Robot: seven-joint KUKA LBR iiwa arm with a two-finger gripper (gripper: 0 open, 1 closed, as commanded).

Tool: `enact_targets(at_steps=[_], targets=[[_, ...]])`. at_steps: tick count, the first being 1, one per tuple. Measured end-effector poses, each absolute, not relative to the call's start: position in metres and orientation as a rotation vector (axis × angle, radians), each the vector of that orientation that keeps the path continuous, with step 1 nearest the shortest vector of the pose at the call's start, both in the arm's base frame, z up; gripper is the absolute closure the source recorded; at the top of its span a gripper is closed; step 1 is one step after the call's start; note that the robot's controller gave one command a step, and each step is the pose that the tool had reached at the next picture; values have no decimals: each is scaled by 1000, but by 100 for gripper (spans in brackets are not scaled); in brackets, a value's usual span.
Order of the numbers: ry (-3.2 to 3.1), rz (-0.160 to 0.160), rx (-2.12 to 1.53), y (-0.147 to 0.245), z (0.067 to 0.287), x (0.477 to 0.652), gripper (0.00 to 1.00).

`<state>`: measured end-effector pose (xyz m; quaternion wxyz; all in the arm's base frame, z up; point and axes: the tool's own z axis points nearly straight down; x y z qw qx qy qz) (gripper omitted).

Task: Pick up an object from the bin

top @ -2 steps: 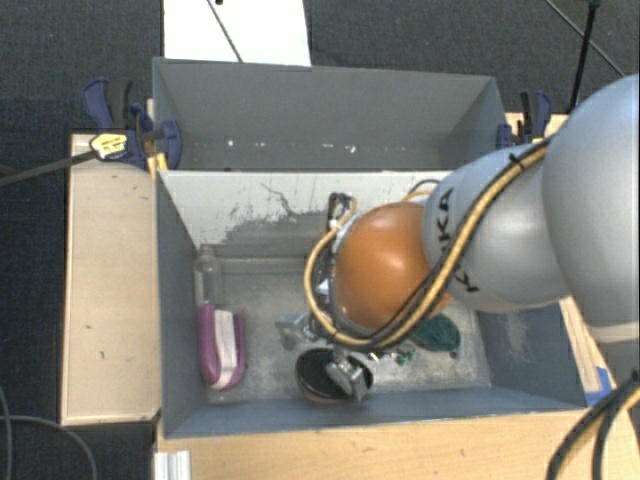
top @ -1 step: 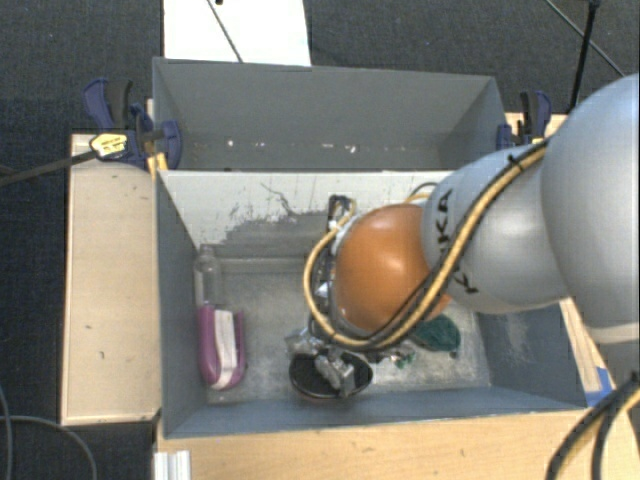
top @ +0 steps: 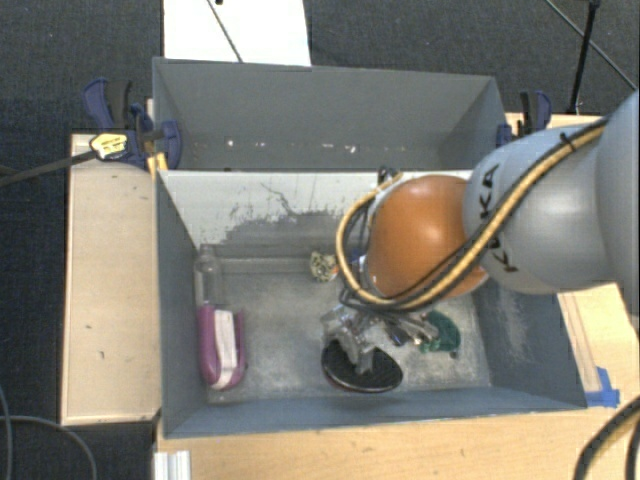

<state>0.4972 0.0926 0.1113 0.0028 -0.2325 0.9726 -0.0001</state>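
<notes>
Your jaws sit low in the bin [top: 320, 118], close to its front edge (the lower one in the camera view) and a little right of the middle. They are directly above a flat black disc [top: 345, 378] that lies on the bin floor against that front edge. The metal of the jaws overlaps the disc's upper middle, and the disc's dark rim shows on the left, right and front sides. You cannot tell how far the jaws are open, whether they touch the disc, or whether anything is between them.

The round orange cover [top: 425, 233] on the wrist hangs just behind and above the jaws, with black and yellow cables [top: 350, 238] looping round its left side. The grey arm [top: 570, 218] stretches in over the bin's right edge.

Just beside the jaws on the right, a small dark green thing [top: 441, 334] lies on the floor, near the disc but apart from it. Well apart, towards the front left corner, a purple and white oblong object [top: 222, 348] lies along the left edge. Behind it, a clear plastic piece [top: 207, 273] stands near the left edge. A small pale yellowish lump [top: 322, 265] rests near the middle of the floor, behind the jaws and to their left.
</notes>
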Motion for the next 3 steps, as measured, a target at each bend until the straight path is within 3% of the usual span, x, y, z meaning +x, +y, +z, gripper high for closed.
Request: enact_targets(at_steps=[1,2,3], targets=[[3049,1,-727,94,112,498,0],[2996,0,-906,69,73,481,0],[2727,5,-1565,73,72,494,0]])
